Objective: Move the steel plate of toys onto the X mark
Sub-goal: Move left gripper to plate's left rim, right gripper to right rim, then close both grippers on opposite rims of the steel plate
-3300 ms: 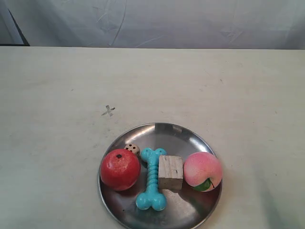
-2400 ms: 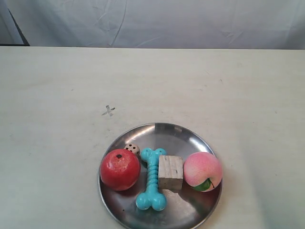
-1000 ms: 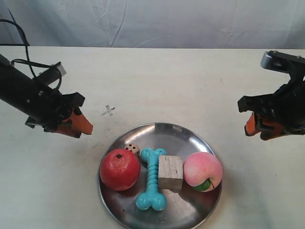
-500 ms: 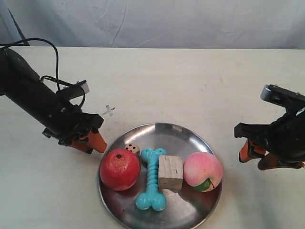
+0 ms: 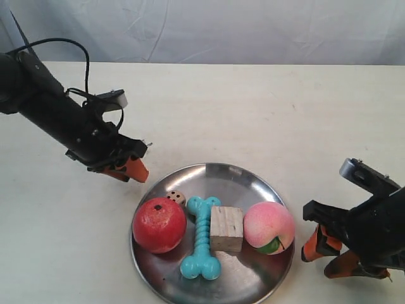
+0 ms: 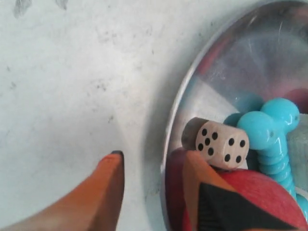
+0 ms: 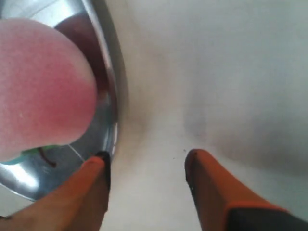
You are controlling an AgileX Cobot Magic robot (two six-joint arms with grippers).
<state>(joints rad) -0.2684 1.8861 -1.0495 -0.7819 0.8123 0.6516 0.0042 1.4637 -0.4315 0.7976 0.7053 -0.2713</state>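
The steel plate [image 5: 218, 171] lies near the front edge, holding the red apple [image 5: 159, 225], turquoise bone [image 5: 202, 237], wooden cube [image 5: 226, 228], pink peach [image 5: 269, 227] and spotted die [image 5: 176, 197]. My left gripper [image 5: 130, 170] is open at the plate's rim by the die [image 6: 219, 143]. One finger [image 6: 108, 187] is over the table and the other over the apple [image 6: 269, 192], with the rim [image 6: 173, 120] between them. My right gripper [image 5: 321, 258] is open beside the peach [image 7: 38, 91], one fingertip [image 7: 98, 166] at the plate's rim [image 7: 113, 110]. The left arm covers the X mark in the exterior view; dark strokes [image 6: 21, 6] show at the left wrist view's edge.
The cream tabletop [image 5: 253, 107] stretches back to a grey cloth backdrop [image 5: 209, 28]. The left arm's black cable [image 5: 82, 57] loops above the table at the exterior view's left.
Both arms came in from the sides and moved up to the plate. The left gripper moved right to the rim by the die; the right gripper dropped toward the front beside the peach. The plate has not moved.
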